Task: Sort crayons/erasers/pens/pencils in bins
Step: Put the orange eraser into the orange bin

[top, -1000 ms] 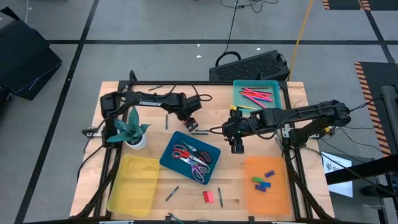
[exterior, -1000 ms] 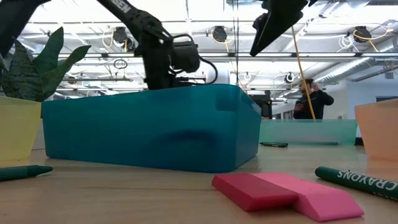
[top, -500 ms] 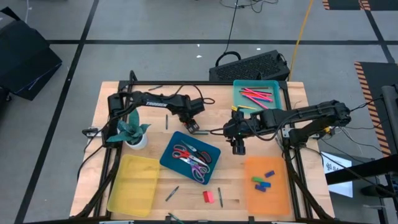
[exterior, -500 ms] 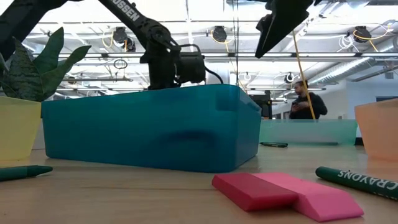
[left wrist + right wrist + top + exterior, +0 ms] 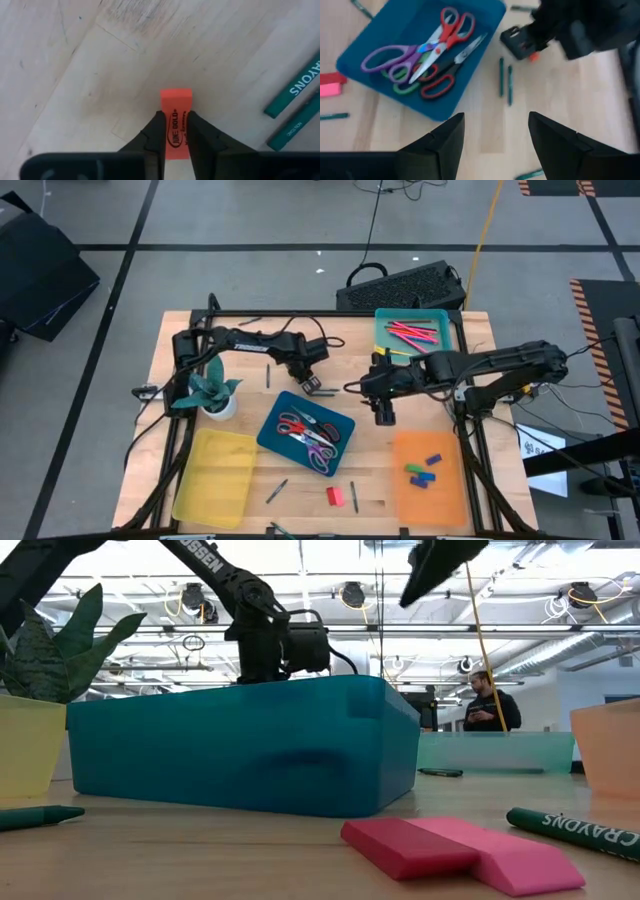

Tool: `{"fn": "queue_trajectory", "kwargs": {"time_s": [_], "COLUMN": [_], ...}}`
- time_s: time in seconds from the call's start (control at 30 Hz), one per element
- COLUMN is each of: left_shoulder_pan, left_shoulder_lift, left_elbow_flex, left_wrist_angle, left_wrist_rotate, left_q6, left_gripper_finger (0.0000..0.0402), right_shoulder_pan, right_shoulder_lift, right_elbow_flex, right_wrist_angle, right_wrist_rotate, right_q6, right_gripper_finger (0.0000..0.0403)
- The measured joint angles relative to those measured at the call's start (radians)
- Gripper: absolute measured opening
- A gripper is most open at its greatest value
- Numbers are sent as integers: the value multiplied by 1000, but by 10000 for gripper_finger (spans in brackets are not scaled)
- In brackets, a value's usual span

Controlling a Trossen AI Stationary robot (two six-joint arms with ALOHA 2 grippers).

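My left gripper (image 5: 309, 385) stands just beyond the far edge of the dark blue bin (image 5: 305, 430), shut on an orange eraser (image 5: 176, 115). My right gripper (image 5: 383, 415) hovers open over bare wood right of that bin, holding nothing. The blue bin holds scissors. A red eraser (image 5: 331, 496) and a pink eraser (image 5: 340, 497) lie flat side by side near the front edge. The orange bin (image 5: 430, 490) holds blue and green erasers. The teal bin (image 5: 412, 315) holds red and pink sticks. The yellow bin (image 5: 213, 475) lies at the front left. My left gripper pinches the orange eraser's two long sides (image 5: 175, 134) between its two fingers. The fingers come from above, pointing down, and stand upright across the eraser. Its free end (image 5: 176, 95) sticks out from between the fingers; whether it touches the table I cannot tell.
Two green crayons (image 5: 295, 90) lie on the wood close beside the left gripper. More green crayons (image 5: 353, 496) lie near the front edge. A potted plant (image 5: 212, 392) stands at the left. A person (image 5: 490, 700) stands far off in the room.
My left gripper has gone down a little toward the table and closed on the orange eraser. The right gripper has shifted slightly in the low view and stays open.
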Motion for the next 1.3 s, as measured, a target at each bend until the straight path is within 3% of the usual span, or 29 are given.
{"fn": "queue_trajectory", "kwargs": {"time_s": [0.17,0.6,0.77,1.07,1.3], "left_shoulder_pan": [7,-12,-60,-161,-176], "left_shoulder_lift": [-89,-353,-386,-391,-391], "left_elbow_flex": [-9,-2,1,-2,-2], "left_wrist_angle": [38,238,332,467,554], "left_wrist_rotate": [80,540,688,719,711], "left_q6": [1,-13,14,76,29], "left_gripper_finger": [60,62,62,62,63], "right_shoulder_pan": [0,1,4,4,24], "right_shoulder_lift": [-27,-58,-58,-53,-52], "right_elbow_flex": [5,5,5,-41,-178], "right_wrist_angle": [47,269,360,435,628], "right_wrist_rotate": [8,7,-54,-206,-202], "right_q6": [-100,-503,-531,-454,-456], "right_gripper_finger": [212,212,212,212,212]}}
